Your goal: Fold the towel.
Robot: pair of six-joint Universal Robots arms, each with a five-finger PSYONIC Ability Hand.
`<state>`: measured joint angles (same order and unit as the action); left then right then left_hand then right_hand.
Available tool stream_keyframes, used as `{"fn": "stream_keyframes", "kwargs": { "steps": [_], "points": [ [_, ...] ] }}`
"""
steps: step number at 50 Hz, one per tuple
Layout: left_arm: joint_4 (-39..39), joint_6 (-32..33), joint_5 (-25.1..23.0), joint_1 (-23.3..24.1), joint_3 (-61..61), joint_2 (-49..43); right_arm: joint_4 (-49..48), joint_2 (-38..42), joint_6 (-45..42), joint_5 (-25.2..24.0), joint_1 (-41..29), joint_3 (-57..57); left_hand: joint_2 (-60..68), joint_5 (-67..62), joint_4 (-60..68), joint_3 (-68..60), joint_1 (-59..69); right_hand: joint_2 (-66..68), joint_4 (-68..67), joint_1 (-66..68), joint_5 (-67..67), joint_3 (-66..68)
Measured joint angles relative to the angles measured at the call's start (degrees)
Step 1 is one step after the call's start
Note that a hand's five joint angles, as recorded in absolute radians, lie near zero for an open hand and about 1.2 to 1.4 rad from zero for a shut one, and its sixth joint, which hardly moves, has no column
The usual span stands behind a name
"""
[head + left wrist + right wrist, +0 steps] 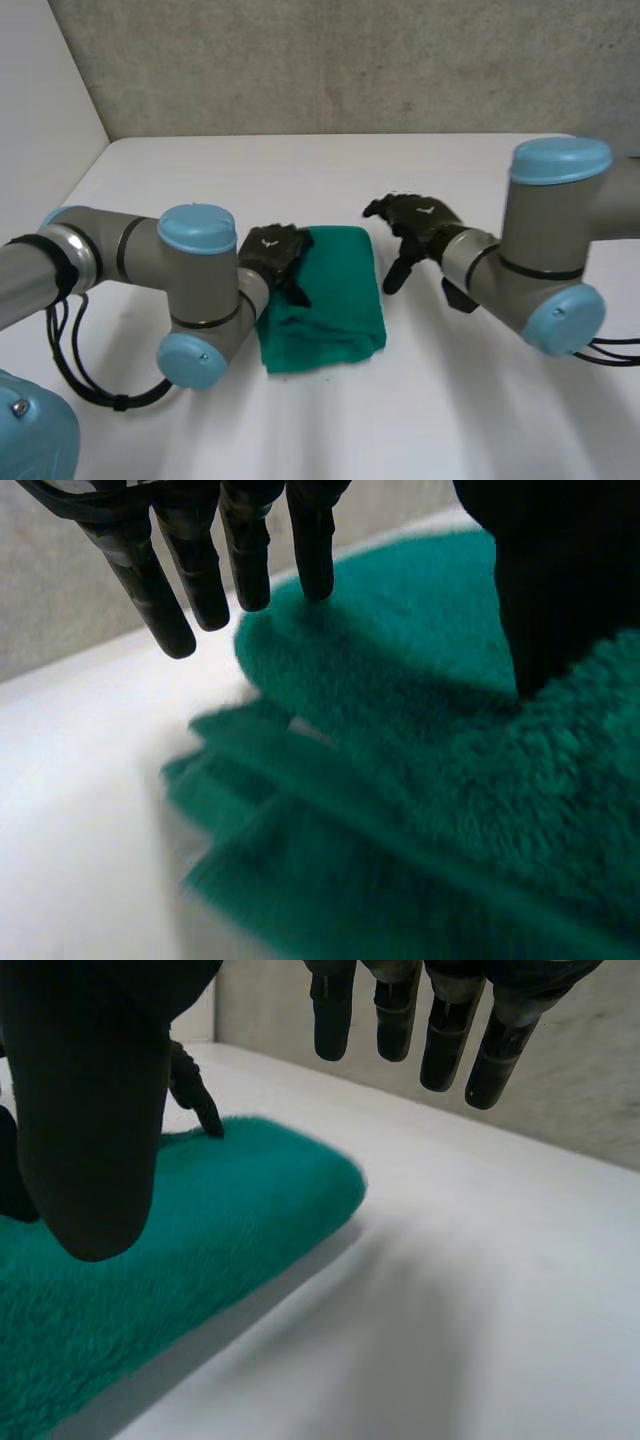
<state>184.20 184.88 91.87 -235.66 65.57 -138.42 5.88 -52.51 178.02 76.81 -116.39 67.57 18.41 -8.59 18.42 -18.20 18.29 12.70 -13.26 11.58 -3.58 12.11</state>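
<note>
**Head view:** a folded green towel [325, 300] is seen on the white table [450, 420]. The left robot hand [275, 255] is placed over its left edge, and the right robot hand [415, 222] just beside its far right corner.

**Left wrist view:** the fingers [200, 575] are shown straight above the towel, with nothing grasped.

**Right wrist view:** the fingers [440, 1030] are extended over bare table, released, beside the towel.
</note>
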Motion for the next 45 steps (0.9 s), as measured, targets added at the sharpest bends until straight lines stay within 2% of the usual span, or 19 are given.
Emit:
{"fn": "stream_keyframes", "kwargs": {
  "steps": [4, 12, 25, 33, 38, 45],
  "points": [
    [-1.08, 2.39, 1.76, -0.4, 3.06, 1.39, 2.99, 3.8, -0.1, 0.12, -2.51, -3.58, 0.0, 0.0, 0.0, 0.0, 0.0, 0.0, 0.0, 0.0, 0.0, 0.0],
    [-1.35, 3.15, 4.24, -0.1, 11.21, 7.19, 8.05, 9.45, -0.76, 0.17, -5.05, -8.11, 0.0, 0.0, 0.0, 0.0, 0.0, 0.0, 0.0, 0.0, 0.0, 0.0],
    [-0.93, 3.11, 9.21, 0.34, 19.73, 13.49, 9.1, 10.11, -4.65, 0.52, -5.59, -8.68, -0.04, 0.1, -0.04, 0.01, -0.04, 0.0, 0.0, -0.01, 0.56, 0.0],
    [-0.7, 2.95, 9.9, 1.21, 22.8, 16.26, 9.11, 9.73, -6.77, 0.89, -6.34, -8.28, -0.11, 0.17, -0.1, 0.1, -0.18, 0.0, 0.0, -0.01, 0.56, 0.0],
    [-0.55, 2.78, 9.81, 2.09, 22.64, 19.24, 8.84, 7.85, -7.03, 1.76, -6.57, -8.01, -0.43, 0.55, -0.56, 0.34, -0.33, 0.0, 0.0, -0.01, 0.56, 0.0],
    [-0.74, 2.37, 9.61, 0.98, 18.91, 28.32, 2.35, -6.85, -5.21, 8.19, -4.83, -2.86, -1.64, 2.6, -1.76, 1.36, -0.92, 0.0, 0.0, -0.01, 0.56, 0.0]
  ]
}}
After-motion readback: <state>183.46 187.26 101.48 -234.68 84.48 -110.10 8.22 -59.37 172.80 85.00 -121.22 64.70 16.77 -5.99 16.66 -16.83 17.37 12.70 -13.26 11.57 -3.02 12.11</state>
